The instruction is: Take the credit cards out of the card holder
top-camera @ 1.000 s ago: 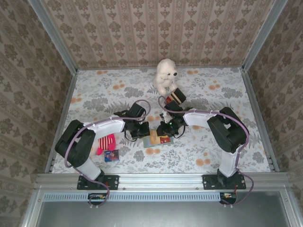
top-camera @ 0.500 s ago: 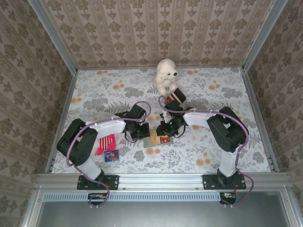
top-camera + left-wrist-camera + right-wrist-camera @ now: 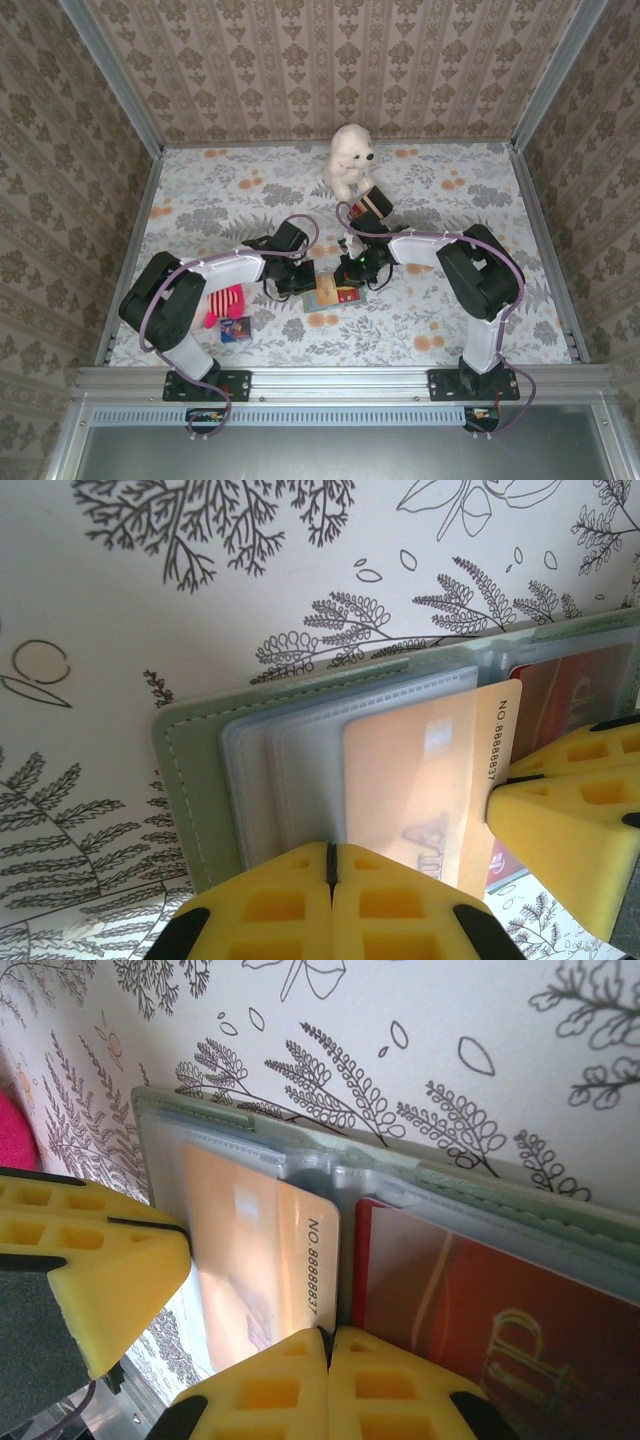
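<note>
Pads (image 3: 400,1390) of your right hand (image 3: 328,1345) meet flat. The long edge of the orange card (image 3: 250,1260) runs straight into their seam, so I judge them clamped on that card rather than merely closed beside it. The grip sits on the part of the card that pokes out past its clear sleeve, which is the only place such thin plastic offers a hold. Just beside it, the red card (image 3: 470,1300) lies in the opposite pocket with nothing gripping it.

Your left hand (image 3: 330,858) is closed too. It looks pinched on the card holder (image 3: 185,780) beside the orange card, where the clear sleeves stack. It serves as the anchor, so a pull on the card should slide the card and not drag the whole wallet along.

The holder lies open and flat on the table (image 3: 150,600), between the two arms and towards the near side. No card is free of it yet.

Well apart from all this, a white plush bear (image 3: 350,160) sits at the back, and a pink plush toy lies beside the left arm.
</note>
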